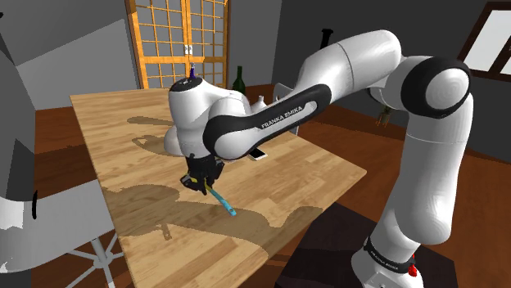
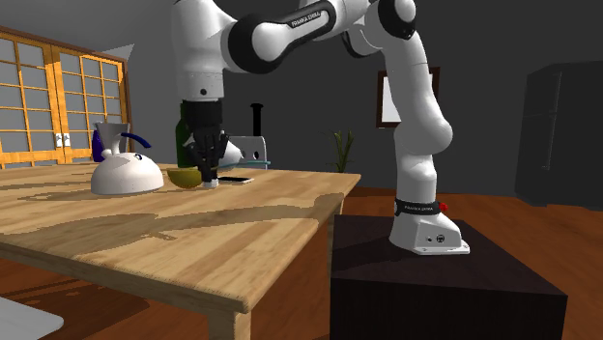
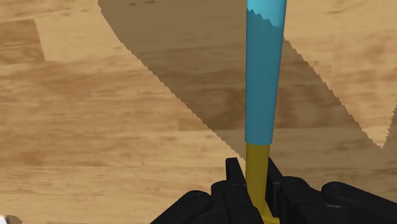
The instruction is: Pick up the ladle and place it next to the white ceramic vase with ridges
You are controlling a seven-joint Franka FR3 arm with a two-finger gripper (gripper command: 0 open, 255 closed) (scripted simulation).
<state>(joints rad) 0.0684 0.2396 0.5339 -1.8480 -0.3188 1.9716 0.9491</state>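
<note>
Item under inspection: ladle [image 3: 262, 76] with a long light-blue handle and a yellow stem. In the wrist view the all-black two-finger gripper [image 3: 254, 186] is clamped on the yellow stem, one finger pressed to each side. The blue handle runs straight out from the fingers over the light wooden plank table [image 3: 76, 114].

The shoulder view adds the wider position. The gripper [image 1: 202, 178] points down near the middle of the table. The blue handle slopes away from it toward that view's lower right, its tip low over the boards. Whether the tip touches the wood cannot be told.

In the second exterior view the gripper [image 2: 209, 172] stands upright with its fingertips at table level. Just beside the fingers, on that view's left, sits an olive-yellow cup-shaped form [image 2: 184, 178]; whether it belongs to the ladle cannot be told.

Further to that view's left, a white dome-shaped kettle with a dark blue handle [image 2: 126, 172] rests on the table, apart from the gripper. A dark green bottle [image 2: 181, 130] rises behind the gripper. A flat white slab [image 2: 235, 180] lies on the table just to the gripper's right in that view.

The dark box stand [image 2: 435, 280] adjoins the table's edge. In the shoulder view, orange-framed lattice doors [image 1: 176, 41] stand beyond the table's far end
</note>
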